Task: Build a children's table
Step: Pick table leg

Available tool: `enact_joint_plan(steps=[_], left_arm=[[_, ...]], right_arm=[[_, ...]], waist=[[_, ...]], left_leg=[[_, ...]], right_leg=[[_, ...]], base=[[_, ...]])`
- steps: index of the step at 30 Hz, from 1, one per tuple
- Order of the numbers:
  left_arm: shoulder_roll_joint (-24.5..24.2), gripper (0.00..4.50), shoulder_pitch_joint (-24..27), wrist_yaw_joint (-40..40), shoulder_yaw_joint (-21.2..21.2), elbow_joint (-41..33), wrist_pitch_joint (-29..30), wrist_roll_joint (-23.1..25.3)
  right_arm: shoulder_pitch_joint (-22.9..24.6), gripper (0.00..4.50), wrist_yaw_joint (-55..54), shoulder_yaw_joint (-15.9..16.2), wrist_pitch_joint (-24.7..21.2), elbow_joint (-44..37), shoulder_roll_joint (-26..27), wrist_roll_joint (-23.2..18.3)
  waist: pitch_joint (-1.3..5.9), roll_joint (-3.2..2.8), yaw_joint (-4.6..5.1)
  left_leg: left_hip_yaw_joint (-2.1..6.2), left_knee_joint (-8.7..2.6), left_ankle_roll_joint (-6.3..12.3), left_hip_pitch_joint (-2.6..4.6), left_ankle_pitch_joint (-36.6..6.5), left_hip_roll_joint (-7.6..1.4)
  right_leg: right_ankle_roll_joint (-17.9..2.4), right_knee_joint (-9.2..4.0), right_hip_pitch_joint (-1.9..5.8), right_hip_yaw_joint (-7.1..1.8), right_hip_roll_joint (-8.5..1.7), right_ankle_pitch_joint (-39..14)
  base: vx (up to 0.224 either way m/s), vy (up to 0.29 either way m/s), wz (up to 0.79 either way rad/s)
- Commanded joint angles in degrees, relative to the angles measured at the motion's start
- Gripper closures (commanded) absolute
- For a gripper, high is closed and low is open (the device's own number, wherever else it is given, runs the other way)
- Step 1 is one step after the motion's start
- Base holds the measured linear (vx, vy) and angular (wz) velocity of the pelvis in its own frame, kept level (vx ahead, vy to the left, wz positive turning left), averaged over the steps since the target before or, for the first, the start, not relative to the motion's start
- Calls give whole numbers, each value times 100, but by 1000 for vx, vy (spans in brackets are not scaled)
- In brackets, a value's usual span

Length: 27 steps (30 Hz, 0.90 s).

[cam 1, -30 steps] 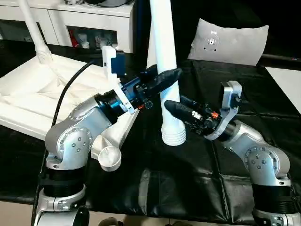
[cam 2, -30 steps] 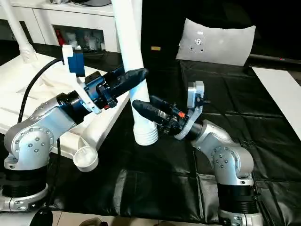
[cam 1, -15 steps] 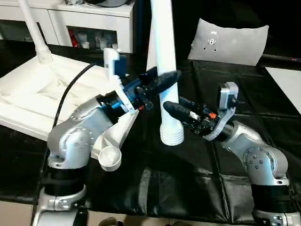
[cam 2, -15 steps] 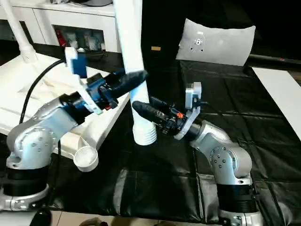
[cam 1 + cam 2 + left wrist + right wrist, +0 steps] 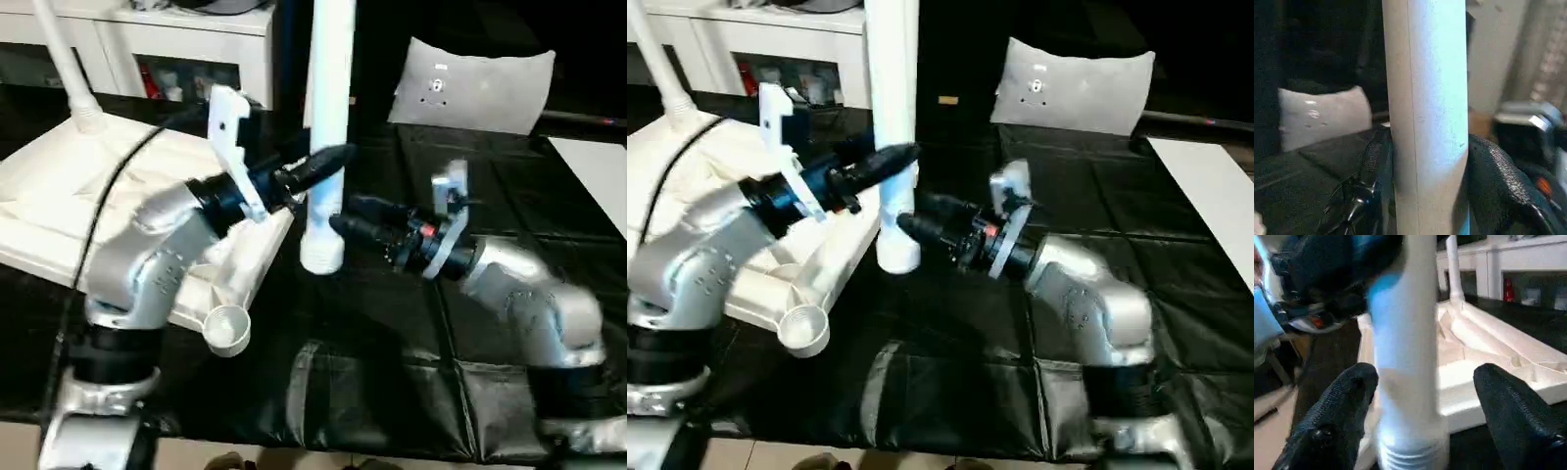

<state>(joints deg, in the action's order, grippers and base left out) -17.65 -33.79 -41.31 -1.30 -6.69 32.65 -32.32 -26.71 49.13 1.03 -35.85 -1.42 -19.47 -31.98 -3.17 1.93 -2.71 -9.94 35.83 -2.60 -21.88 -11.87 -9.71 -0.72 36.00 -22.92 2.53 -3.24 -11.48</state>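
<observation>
The children's table top (image 5: 59, 196) lies underside up at the left, ribs showing, with a round corner socket (image 5: 227, 328) nearest me. One white leg (image 5: 64, 59) stands in its far corner. My left gripper (image 5: 328, 162) is shut on another white leg (image 5: 328, 117), held upright with its threaded end (image 5: 321, 257) just above the black cover beside the top's edge. In the left wrist view the fingers (image 5: 1498, 181) press both sides of that leg (image 5: 1427, 122). My right gripper (image 5: 343, 217) is open low around the same leg (image 5: 1408, 357), its fingers (image 5: 1337, 416) standing apart from it.
A grey cushion (image 5: 470, 83) lies at the back right on the black cover (image 5: 392, 372). White cabinets (image 5: 147, 39) stand behind the table top. A white sheet (image 5: 598, 176) lies at the far right edge.
My right gripper has opened and let go of the leg. My left arm has carried the leg left and slightly up, closer to the table top's edge.
</observation>
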Motion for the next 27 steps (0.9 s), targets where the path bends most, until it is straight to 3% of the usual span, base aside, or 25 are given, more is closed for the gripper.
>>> enact_joint_plan(steps=[1,13,24,27], left_arm=[[-132,264,-73,-331,-167,-118,-40,-34],[-182,264,-186,-810,-363,-152,-63,-147],[-163,264,-196,-1009,-411,-141,-84,-160],[-140,264,-207,-1035,-465,-124,-118,-138]], right_arm=[[-126,70,116,133,-214,136,-176,92],[-371,71,829,504,-347,224,-486,24],[-429,71,1056,644,-295,341,-495,63],[-431,105,1109,662,-291,368,-469,49]], waist=[[363,-68,-2],[372,-41,-15],[371,-30,-21],[378,-25,-30]], left_leg=[[104,-462,-93,112,-534,-317],[86,-441,23,108,-456,-335],[89,-439,4,108,-508,-334],[86,-431,33,103,-424,-331]], right_leg=[[-1237,-384,313,-277,-445,-510],[-1402,-358,323,-282,-460,-361],[-1359,-367,318,-281,-456,-525],[-1374,-357,325,-283,-458,-421]], base=[[0,0,0],[0,0,0],[0,0,0],[0,0,0]])
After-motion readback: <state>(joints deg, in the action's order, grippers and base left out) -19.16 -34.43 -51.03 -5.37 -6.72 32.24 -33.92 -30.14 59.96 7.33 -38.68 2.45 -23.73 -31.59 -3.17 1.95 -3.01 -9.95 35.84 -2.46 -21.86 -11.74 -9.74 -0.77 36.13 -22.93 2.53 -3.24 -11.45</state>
